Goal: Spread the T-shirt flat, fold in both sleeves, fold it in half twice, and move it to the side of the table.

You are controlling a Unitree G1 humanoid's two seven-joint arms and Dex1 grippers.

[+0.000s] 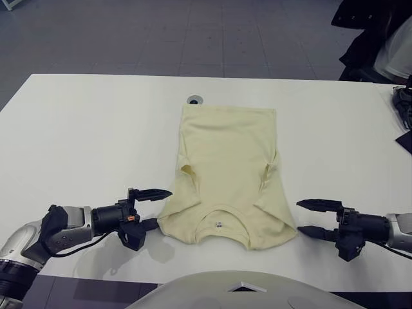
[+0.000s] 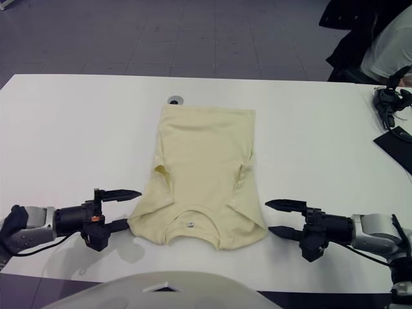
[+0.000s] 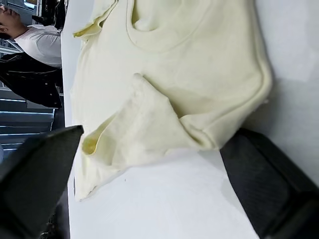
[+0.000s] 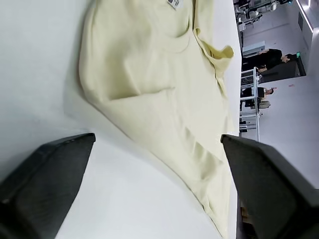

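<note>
Flanking collar-end corners of T-shirt (image 1: 228, 167) with left gripper (image 1: 161, 208) and right gripper (image 1: 299, 217), fingers apart on both. Sleeves tucked, so probably lined up to pinch for first half-fold on bench (image 1: 84, 129).

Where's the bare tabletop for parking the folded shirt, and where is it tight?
Widest bare stretch: table left of the T-shirt, from far edge down to the left gripper. A narrower one lies right of the shirt, ending at black gear on the right edge. Crowded: near edge, where that gripper and the right gripper flank the collar.
</note>
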